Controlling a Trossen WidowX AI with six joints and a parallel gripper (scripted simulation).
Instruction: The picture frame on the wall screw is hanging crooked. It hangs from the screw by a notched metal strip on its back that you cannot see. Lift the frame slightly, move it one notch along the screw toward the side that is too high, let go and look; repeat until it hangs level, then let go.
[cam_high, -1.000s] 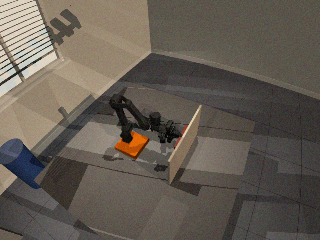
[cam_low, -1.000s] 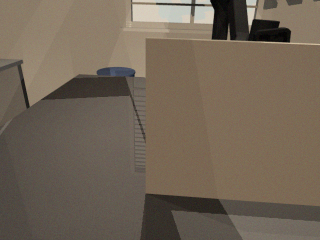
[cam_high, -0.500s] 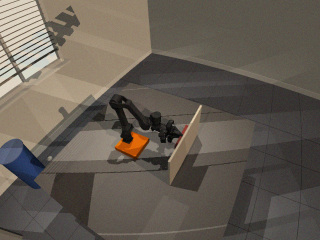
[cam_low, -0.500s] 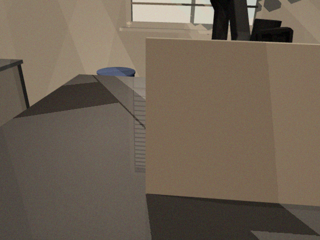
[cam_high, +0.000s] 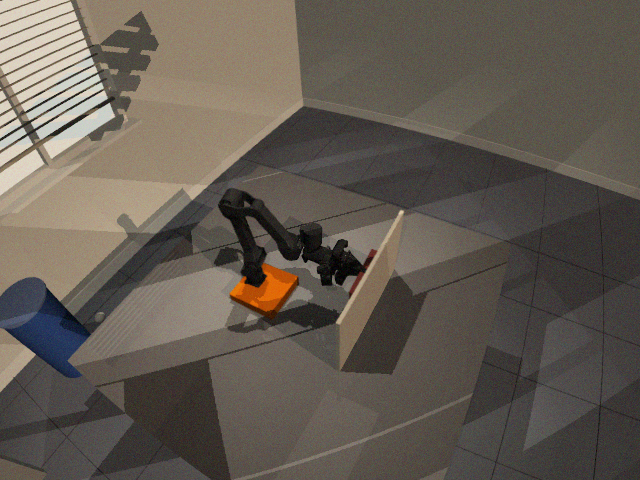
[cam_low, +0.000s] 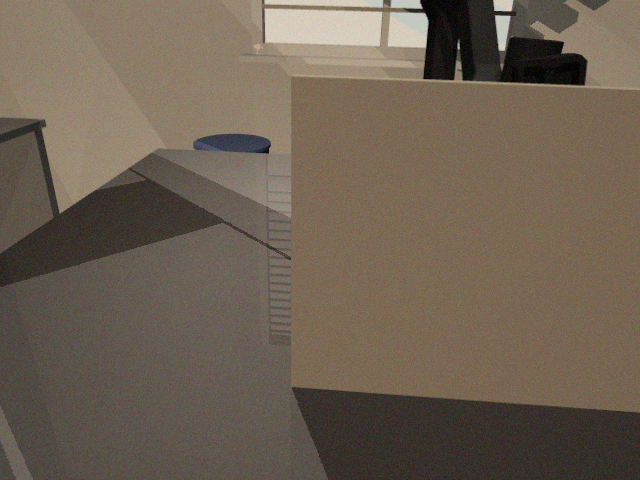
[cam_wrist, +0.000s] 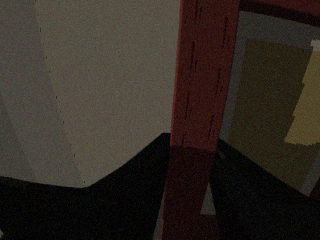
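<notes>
Your jaws (cam_high: 363, 269) were clamped on the red frame (cam_high: 371, 257) (cam_wrist: 204, 75), at the upright panel's (cam_high: 369, 291) (cam_low: 465, 237) arm-facing side.

Three angles on one panel

My top view looks down from high up, taking in the arm (cam_high: 273, 227) and the upright panel (cam_high: 369, 289) (cam_low: 465, 237). My exterior view faces the panel's back up close, toward the window (cam_high: 46, 98) (cam_low: 325, 25); both share these. My wrist view looks closely past the fingertips.

Frame (cam_high: 355, 287) (cam_wrist: 204, 75) between gripper (cam_high: 361, 268) (cam_wrist: 188, 142) and panel (cam_high: 369, 289) (cam_low: 465, 237).
</notes>
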